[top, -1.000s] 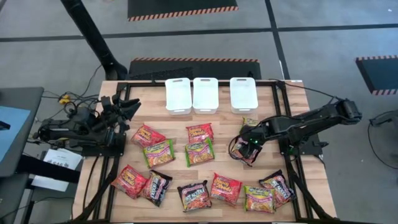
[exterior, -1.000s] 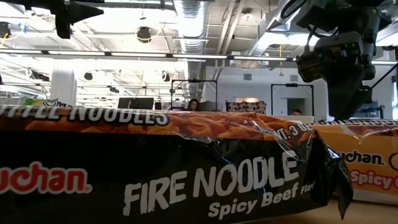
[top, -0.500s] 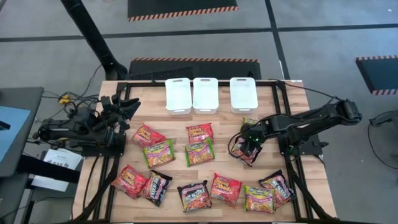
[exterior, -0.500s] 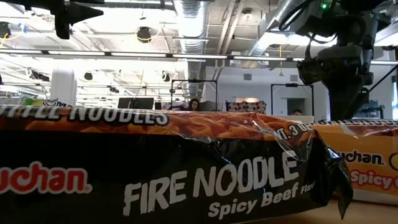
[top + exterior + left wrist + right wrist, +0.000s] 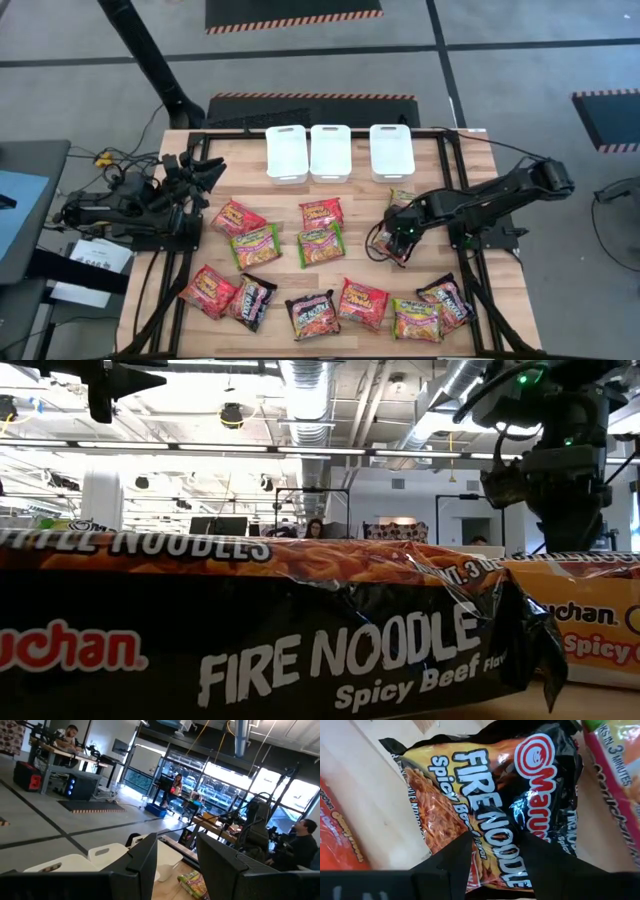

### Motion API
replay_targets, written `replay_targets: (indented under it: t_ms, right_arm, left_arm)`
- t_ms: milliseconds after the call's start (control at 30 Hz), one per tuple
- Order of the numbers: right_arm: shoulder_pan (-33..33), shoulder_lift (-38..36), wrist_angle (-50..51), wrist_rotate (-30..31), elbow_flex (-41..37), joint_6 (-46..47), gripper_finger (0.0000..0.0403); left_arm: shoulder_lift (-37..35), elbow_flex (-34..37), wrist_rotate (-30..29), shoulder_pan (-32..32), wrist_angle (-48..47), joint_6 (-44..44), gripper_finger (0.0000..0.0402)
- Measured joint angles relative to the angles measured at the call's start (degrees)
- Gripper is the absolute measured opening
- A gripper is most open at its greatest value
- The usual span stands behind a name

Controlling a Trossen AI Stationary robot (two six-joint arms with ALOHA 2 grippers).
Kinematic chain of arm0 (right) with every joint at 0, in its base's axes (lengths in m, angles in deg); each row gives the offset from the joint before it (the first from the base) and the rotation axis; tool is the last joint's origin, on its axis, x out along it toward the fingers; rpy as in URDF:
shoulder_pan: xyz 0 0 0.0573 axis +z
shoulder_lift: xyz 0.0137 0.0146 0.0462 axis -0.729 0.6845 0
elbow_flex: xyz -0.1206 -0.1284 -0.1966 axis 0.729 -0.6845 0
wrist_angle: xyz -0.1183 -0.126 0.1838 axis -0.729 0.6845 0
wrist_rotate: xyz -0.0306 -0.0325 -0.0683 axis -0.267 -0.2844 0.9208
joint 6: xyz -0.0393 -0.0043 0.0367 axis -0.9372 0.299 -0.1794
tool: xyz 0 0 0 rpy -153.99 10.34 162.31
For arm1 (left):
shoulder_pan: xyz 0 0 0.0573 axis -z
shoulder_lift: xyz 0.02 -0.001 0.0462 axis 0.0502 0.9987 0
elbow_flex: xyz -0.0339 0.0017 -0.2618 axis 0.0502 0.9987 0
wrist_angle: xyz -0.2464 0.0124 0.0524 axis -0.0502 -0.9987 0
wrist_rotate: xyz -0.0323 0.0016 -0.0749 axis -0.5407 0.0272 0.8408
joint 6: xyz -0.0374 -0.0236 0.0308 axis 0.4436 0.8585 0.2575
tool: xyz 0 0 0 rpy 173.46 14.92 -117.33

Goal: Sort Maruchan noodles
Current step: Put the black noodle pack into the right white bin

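Note:
Several Maruchan noodle packets lie flat on the wooden table: red, green and black ones. My right gripper points steeply down over a black Fire Noodle packet at mid-right. It is open, with one finger over each side of the packet's middle. Half under that arm lies a green packet. My left gripper waits at the table's left edge, raised and open, with nothing between its fingers. My right gripper stands from above with open fingers over the printed face of the black packet, which lies flat on the table. Whether the fingertips touch the wrapper I cannot tell.
Three white bins stand in a row at the far edge. In the low view a black packet fills the foreground, with an orange one at its right. Black frame rails run along both sides of the table.
My right arm has leaned forward and its gripper has tipped more steeply down over the black packet. Its fingers stay open. The packets lie where they were.

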Motion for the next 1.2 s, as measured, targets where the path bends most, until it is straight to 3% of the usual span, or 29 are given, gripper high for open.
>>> replay_targets:
  t_ms: [300,667,1200]
  right_arm:
    - [0.3,6.6,-0.2,1.3,2.2,1.7,0.0180]
    - [0.3,9.0,0.6,3.2,5.4,1.8,0.0012]
    - [2.6,9.1,5.8,5.2,15.4,-3.7,0.0003]
  left_arm:
    - [0.0,0.0,-0.1,0.0,0.0,0.0,0.0125]
    - [0.0,0.0,-0.1,0.0,0.0,0.0,0.0125]
    - [0.0,0.0,-0.1,0.0,-0.1,-0.4,0.0125]
